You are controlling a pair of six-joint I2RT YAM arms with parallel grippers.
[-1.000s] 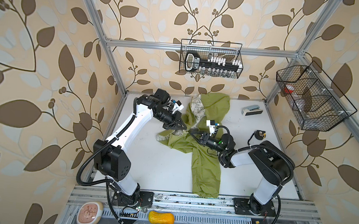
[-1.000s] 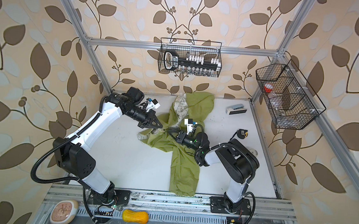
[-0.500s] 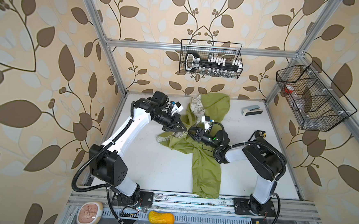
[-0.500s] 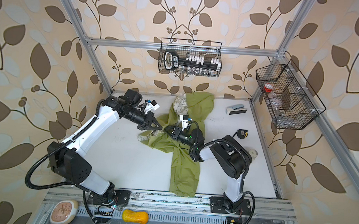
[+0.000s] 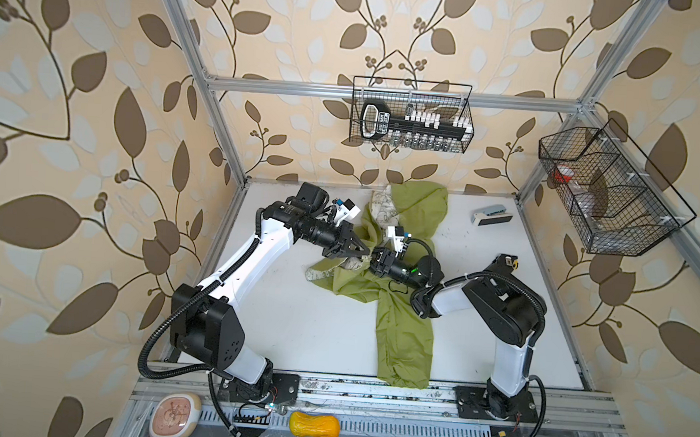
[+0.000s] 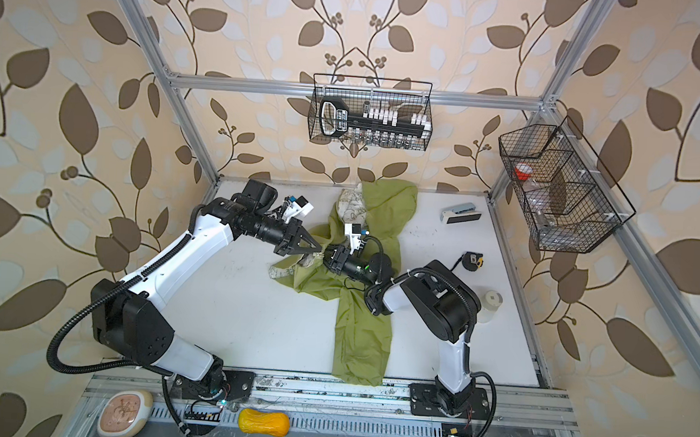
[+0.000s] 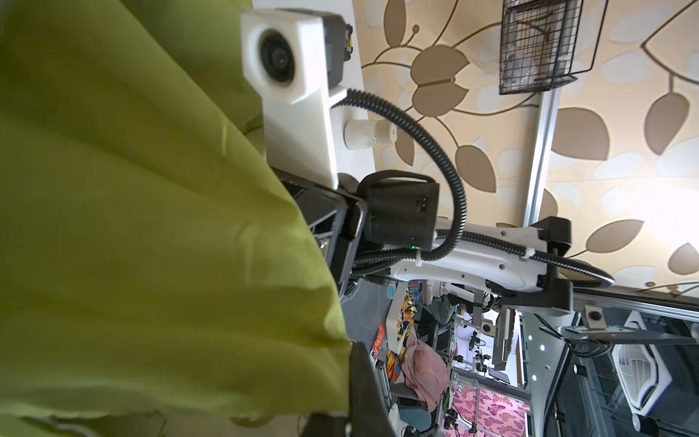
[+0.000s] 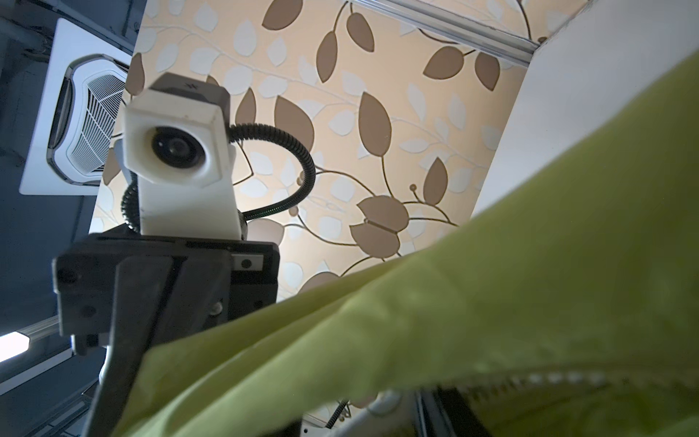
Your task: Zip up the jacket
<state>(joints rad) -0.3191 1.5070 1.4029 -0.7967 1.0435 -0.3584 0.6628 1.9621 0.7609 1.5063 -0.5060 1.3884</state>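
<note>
Olive jacket [image 5: 405,339] crumpled mid-desk [image 5: 292,316], a sleeve twd rear wall. L gripper [image 5: 359,251] fingers clamped on its raised front edge. R gripper [image 5: 373,259] has slid in to meet it, fingers hidden by cloth, can't tell. Zip teeth [image 8: 567,378] close by R, prob. hunting the slider.

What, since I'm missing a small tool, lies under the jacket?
The white table shows all along the edges of the jacket, so it lies on that. Anything else beneath the fabric is covered.
</note>
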